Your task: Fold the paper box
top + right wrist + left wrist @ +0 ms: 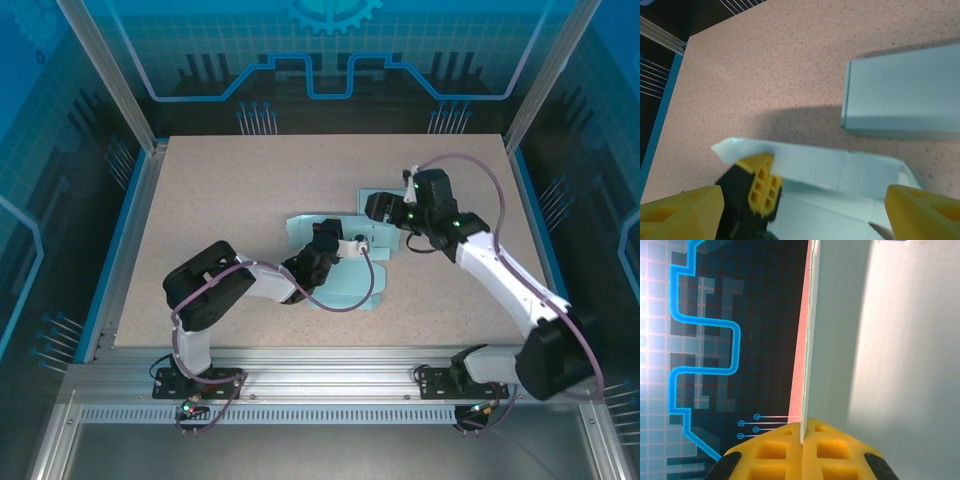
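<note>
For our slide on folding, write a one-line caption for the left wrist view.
Left tool shut on the thin edge of the pale paper box.

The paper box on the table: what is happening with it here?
Two robot arms are folding the light blue paper box, which is only partly formed on the table. The left pincer is shut on the edge of one flap and holds it raised. The right pincer is open, its fingers wide apart above the box, gripping nothing.
</note>
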You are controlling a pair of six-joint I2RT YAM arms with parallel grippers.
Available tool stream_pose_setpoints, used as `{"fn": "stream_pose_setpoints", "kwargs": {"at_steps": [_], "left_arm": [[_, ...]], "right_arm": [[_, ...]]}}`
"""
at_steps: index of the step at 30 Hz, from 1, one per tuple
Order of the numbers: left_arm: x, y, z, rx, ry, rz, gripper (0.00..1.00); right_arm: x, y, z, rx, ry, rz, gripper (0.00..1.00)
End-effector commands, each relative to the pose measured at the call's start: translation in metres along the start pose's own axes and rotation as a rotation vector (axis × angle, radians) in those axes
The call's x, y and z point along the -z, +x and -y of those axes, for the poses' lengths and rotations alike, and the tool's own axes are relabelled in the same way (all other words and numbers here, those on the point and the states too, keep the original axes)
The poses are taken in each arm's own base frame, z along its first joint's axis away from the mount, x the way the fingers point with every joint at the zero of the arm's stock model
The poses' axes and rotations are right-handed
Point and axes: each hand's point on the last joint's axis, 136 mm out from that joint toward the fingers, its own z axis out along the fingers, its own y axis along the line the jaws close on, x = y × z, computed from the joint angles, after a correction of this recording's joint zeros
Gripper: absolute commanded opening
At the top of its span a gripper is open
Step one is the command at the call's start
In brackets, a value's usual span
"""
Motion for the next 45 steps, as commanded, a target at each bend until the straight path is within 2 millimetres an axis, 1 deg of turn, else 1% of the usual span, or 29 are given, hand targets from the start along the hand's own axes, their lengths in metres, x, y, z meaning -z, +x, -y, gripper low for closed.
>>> {"fn": "stream_pose_setpoints", "kwargs": {"at_steps": [1,3,6,12,17,21,24,29,32,35,36,38,40,43,45], "left_arm": [[-0.001,0.0,0.003,-0.004,-0.021,-0.007,0.0],[-0.002,0.0,0.003,0.003,-0.023,-0.01,0.01],[-0.004,0.0,0.004,0.01,-0.022,-0.01,0.01],[-0.009,-0.001,0.002,0.004,-0.04,-0.019,0.01],[-0.01,-0.002,-0.003,0.019,-0.052,-0.027,0.01],[-0.009,-0.001,-0.004,0.026,-0.052,-0.029,0.01],[-0.008,-0.002,-0.006,0.033,-0.054,-0.026,0.01],[-0.005,-0.008,-0.009,0.06,-0.057,-0.002,0.01],[-0.002,-0.012,-0.011,0.071,-0.056,0.013,0.01],[0.0,-0.014,-0.014,0.076,-0.063,0.02,0.01],[0.0,-0.015,-0.015,0.078,-0.064,0.021,0.01],[0.0,-0.014,-0.015,0.076,-0.064,0.018,0.01],[0.0,-0.013,-0.014,0.066,-0.065,0.013,0.01],[-0.001,-0.01,-0.015,0.054,-0.07,0.005,0.01],[-0.001,-0.008,-0.016,0.051,-0.07,-0.002,0.01]], "right_arm": [[-0.021,0.006,0.001,0.025,0.036,-0.076,0.83],[-0.034,0.009,0.005,0.011,0.058,-0.107,0.83],[-0.046,0.018,0.011,-0.014,0.07,-0.139,0.83],[-0.064,0.038,0.024,-0.05,0.089,-0.183,0.82],[-0.078,0.053,0.027,-0.083,0.066,-0.214,0.79],[-0.084,0.062,0.031,-0.101,0.069,-0.227,0.78],[-0.088,0.065,0.027,-0.1,0.048,-0.23,0.77],[-0.097,0.061,0.015,-0.097,-0.012,-0.221,0.67],[-0.102,0.056,0.004,-0.097,-0.065,-0.214,0.59],[-0.108,0.053,-0.004,-0.105,-0.112,-0.213,0.47],[-0.108,0.052,-0.007,-0.109,-0.126,-0.212,0.44],[-0.108,0.052,-0.009,-0.113,-0.133,-0.212,0.44],[-0.104,0.053,-0.006,-0.109,-0.117,-0.21,0.46],[-0.089,0.054,0.002,-0.092,-0.066,-0.199,0.51],[-0.075,0.056,0.008,-0.079,-0.03,-0.188,0.56]]}}
